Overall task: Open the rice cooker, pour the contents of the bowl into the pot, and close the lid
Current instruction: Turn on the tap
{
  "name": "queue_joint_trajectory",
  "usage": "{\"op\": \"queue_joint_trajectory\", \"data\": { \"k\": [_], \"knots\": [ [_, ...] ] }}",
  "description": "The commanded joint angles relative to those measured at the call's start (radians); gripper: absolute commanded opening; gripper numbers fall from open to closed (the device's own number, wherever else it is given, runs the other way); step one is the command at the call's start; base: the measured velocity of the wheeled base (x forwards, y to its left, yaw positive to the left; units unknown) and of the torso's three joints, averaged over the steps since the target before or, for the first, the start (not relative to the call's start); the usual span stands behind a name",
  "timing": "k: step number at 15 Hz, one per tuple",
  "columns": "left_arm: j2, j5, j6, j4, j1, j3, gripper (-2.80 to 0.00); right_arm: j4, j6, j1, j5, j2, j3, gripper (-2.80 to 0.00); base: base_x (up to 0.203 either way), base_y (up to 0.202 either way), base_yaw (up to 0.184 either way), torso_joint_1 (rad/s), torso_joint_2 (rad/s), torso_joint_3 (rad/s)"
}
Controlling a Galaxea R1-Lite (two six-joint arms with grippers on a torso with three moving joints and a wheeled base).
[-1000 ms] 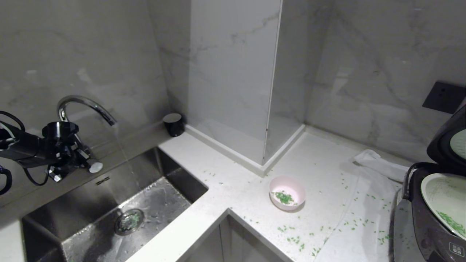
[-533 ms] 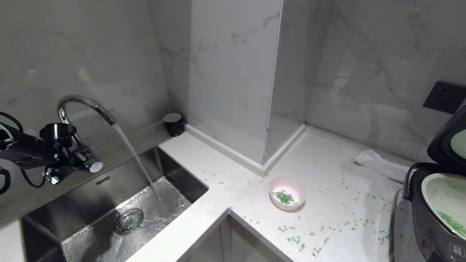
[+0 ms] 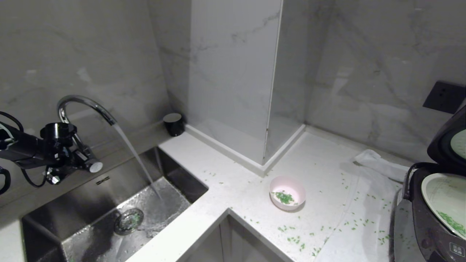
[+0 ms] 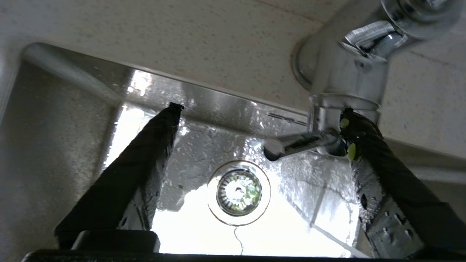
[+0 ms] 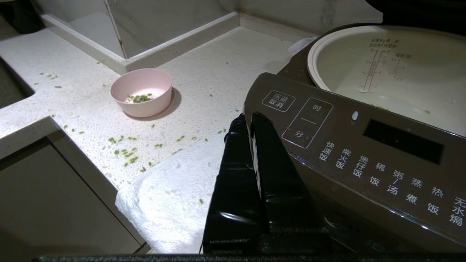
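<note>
We saw the rice cooker (image 5: 349,153) at the right end of the counter (image 3: 233,189), front panel facing the robot, long axis running along that counter edge; dark brown-grey, rounded, white-outlined buttons. The lid (image 3: 449,140) stood open and tilted back, its pale round underside plate facing forward. The pot (image 5: 393,62) sat inside the cooker, round, off-white lining, wide rim, mouth up, a few green bits at the bottom. The bowl (image 3: 287,193) stood upright on the counter well left of the cooker, small, round, pale pink, white inside, with the contents of the bowl (image 3: 284,197) as a small heap of bright green chopped bits; more green bits lay scattered on the counter around it. A white cloth (image 3: 364,203) lay under and beside the cooker. The left gripper (image 4: 262,134) hung over the steel sink (image 3: 109,214), far left of the cooker and well apart from the bowl, fingers spread wide, one fingertip touching the chrome faucet (image 3: 83,105) at its lever (image 4: 298,143); water ran into the sink. The right gripper (image 5: 251,122) sat just beside the cooker's front corner, fingers pressed together, holding nothing.
</note>
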Motion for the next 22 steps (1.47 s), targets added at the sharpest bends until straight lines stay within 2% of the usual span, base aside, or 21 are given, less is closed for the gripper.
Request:
{"op": "queue_joint_trajectory", "data": {
  "k": [1, 15, 18, 22],
  "knots": [
    [0.001, 0.002, -0.003, -0.001, 0.000, -0.005, -2.80, 0.000, 0.000, 0.000, 0.000, -0.001, 0.000, -2.80, 0.000, 0.000, 0.000, 0.000, 0.00, 0.000],
    [0.030, 0.009, -0.004, -0.003, 0.005, -0.038, -2.80, 0.000, 0.000, 0.000, 0.000, -0.001, 0.000, -2.80, 0.000, 0.000, 0.000, 0.000, 0.00, 0.000],
    [0.065, 0.040, 0.000, -0.001, 0.008, -0.068, -2.80, 0.000, 0.000, 0.000, 0.000, -0.001, 0.000, -2.80, 0.000, 0.000, 0.000, 0.000, 0.00, 0.000],
    [0.058, 0.041, 0.001, -0.001, 0.006, -0.068, -2.80, 0.001, 0.000, 0.000, 0.000, -0.001, 0.000, -2.80, 0.000, 0.000, 0.000, 0.000, 0.00, 0.000]
  ]
}}
